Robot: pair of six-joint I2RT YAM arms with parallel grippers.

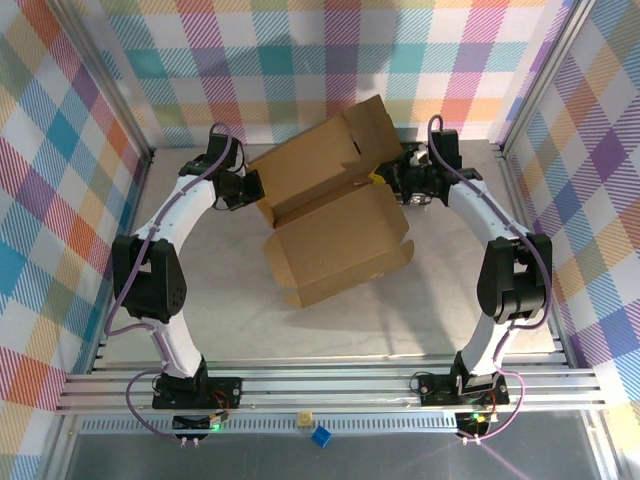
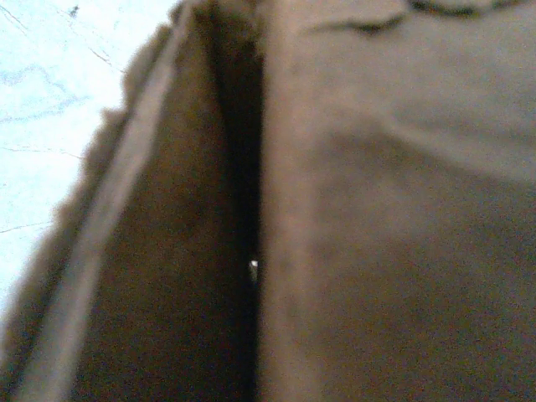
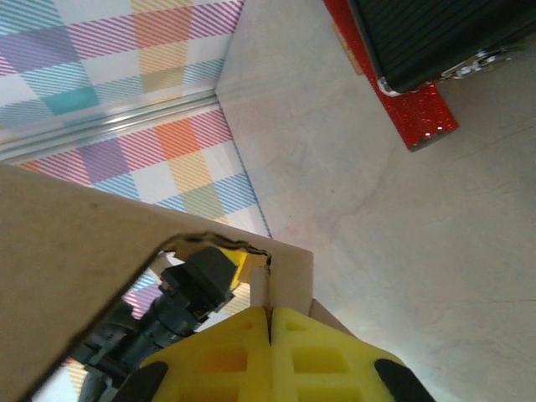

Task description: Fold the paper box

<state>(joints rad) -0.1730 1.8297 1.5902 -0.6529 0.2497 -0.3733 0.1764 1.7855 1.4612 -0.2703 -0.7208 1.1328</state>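
The paper box (image 1: 340, 245) is brown cardboard in the middle of the table. Its tray lies open toward me and a large panel (image 1: 330, 155) is tilted up behind it. My left gripper (image 1: 252, 188) sits against the box's left rear corner. In the left wrist view blurred cardboard (image 2: 394, 218) with a dark fold gap hides the fingers. My right gripper (image 1: 388, 180) is at the box's right rear edge. In the right wrist view its yellow fingers (image 3: 270, 322) are shut on a thin upright cardboard flap (image 3: 289, 268), next to a cutout.
A black case (image 3: 435, 33) on a red glittery strip (image 3: 414, 113) lies on the table beyond the right gripper. Checked walls close in the back and both sides. Bare table (image 1: 330, 330) lies between the box and the front rail. A small blue cube (image 1: 321, 436) rests below that rail.
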